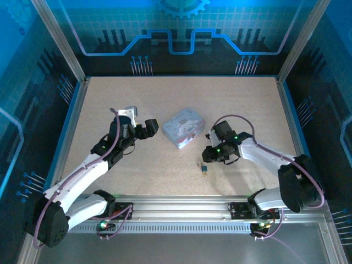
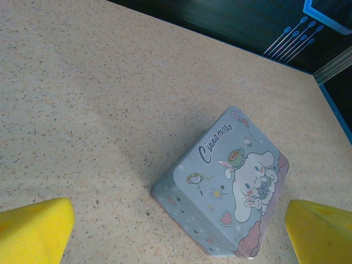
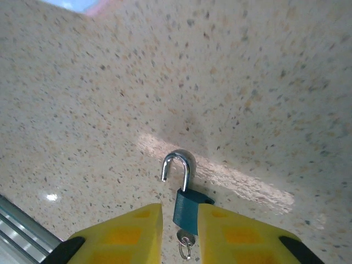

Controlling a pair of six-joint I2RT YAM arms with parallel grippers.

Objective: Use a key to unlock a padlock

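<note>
Two arms over the speckled table [image 1: 110, 99] in the overhead view. The left gripper [image 1: 148, 127] sits just beside the cartoon tin [image 1: 183, 127]. The right gripper [image 1: 212, 157] hangs over the middle of the table, and the padlock [image 1: 203, 169] lies on the table right below it. It's too tiny from up there to make out details.

Left wrist cam: the left gripper [image 2: 179, 220] has its yellow fingers [image 2: 33, 231] spread all the way out, nothing in them, and the tin [image 2: 225, 187] is on the table just ahead.

Right wrist cam: the right gripper [image 3: 180, 225] is parted just a crack. The dark padlock [image 3: 190, 212] lies in that slot with a sliver of table showing beside it, so it's not squeezed. The shackle [image 3: 179, 165] is popped open, one leg free. The key [image 3: 185, 245] is poking out of the lock's near end.
</note>
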